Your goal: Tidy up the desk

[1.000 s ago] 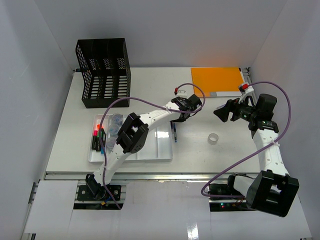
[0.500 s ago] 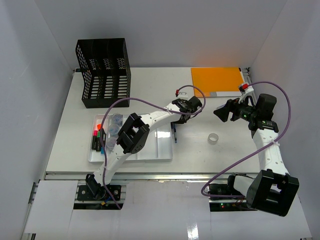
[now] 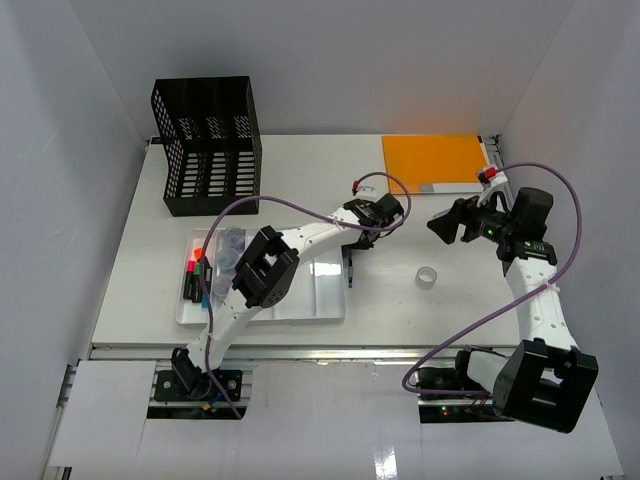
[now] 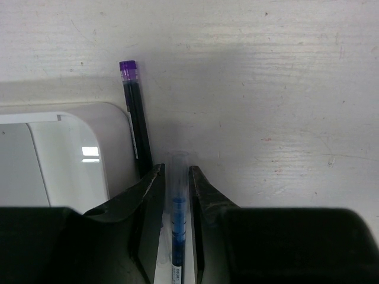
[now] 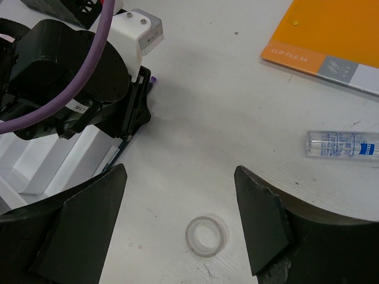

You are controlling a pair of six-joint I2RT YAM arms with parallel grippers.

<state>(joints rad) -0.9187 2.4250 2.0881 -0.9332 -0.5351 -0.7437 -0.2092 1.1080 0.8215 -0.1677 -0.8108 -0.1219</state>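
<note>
DESK TIDY, mid-grab: my left pincer [image 4: 177, 177] sits narrow, not yet closed around a clear blue pen [image 4: 177, 204] on the desk [image 4: 272, 89], which spreads flat under both arms. A purple-capped pen [image 4: 134, 118] lies at 11 o'clock, just beside my L finger, w/ the tray [image 4: 71, 142] rim at 9. Risk, imo: a lift could drag that neighbour along or snag the rim. Grip would be near the pen's end, so it may pivot & slip. My right pincer [image 5: 180, 174] hangs wide & empty, tape ring [image 5: 190, 235] at 6, no threat.
</note>
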